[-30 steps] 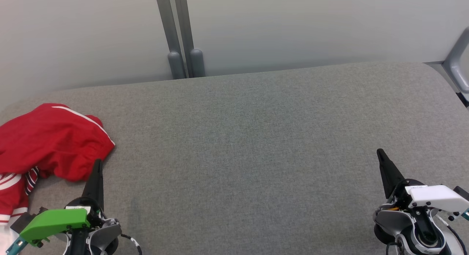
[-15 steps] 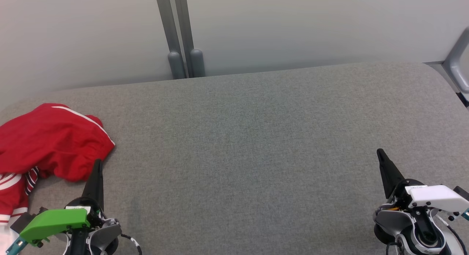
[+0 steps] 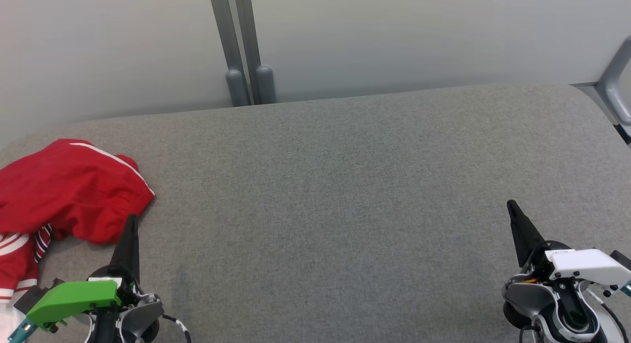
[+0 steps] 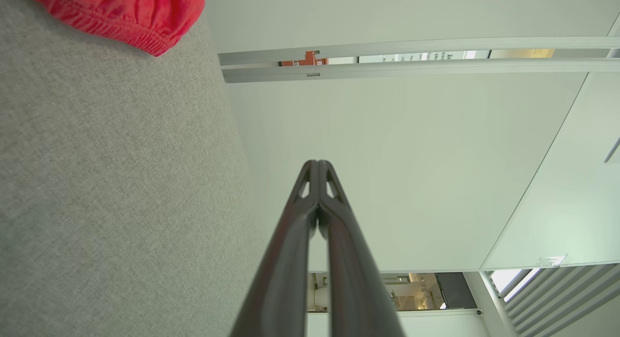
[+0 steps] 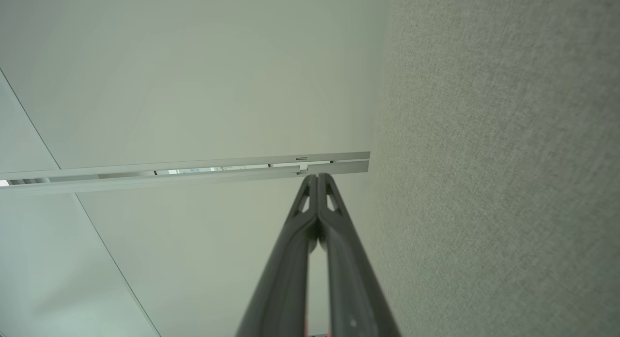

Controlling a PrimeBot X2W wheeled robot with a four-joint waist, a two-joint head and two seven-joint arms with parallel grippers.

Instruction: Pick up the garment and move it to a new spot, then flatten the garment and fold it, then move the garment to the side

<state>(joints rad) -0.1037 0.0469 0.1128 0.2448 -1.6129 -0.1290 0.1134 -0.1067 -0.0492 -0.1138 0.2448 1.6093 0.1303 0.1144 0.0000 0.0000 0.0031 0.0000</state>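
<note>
Red garment [image 3: 69, 185] with white stripes: crumpled in a heap on the left end of the grey fabric-covered desk [image 3: 345, 185], gripped by nothing. Left gripper [image 3: 131, 221], green-capped: low over the desk's near left corner, long dark fingers pointing toward the desk's far edge, jaws pressed together on nothing. Right gripper [image 3: 511, 206], white-capped: over the desk's near right corner, well apart from the desk's left end, pointing the same way, jaws pressed together and empty; twin grey posts [image 3: 244, 47] upright against a pale wall behind the desk's far edge.
</note>
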